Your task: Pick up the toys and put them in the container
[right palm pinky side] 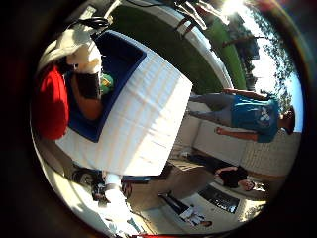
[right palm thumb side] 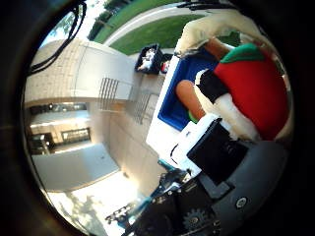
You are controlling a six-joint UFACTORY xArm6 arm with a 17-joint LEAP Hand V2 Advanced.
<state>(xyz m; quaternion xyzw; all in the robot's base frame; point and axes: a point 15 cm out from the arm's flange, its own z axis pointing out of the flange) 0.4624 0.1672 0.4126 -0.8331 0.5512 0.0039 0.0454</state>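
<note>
A plush toy (right palm thumb side: 251, 88) with a red body and green collar fills much of the thumb side view, close to my palm. My right hand (right palm thumb side: 211, 152) has a white and black finger curled against it. The toy hangs over the open mouth of the container (right palm pinky side: 148, 114), a blue bin. The same toy (right palm pinky side: 52, 101) shows at the bin's rim in the little finger side view. A small green thing (right palm pinky side: 106, 83) lies inside the bin.
A black crate (right palm thumb side: 150, 59) holding more toys stands on the paving beyond the bin, near a lawn (right palm thumb side: 152, 32). The bin rests on a table with a white striped cloth. Steps with railings (right palm thumb side: 110, 93) are on one side.
</note>
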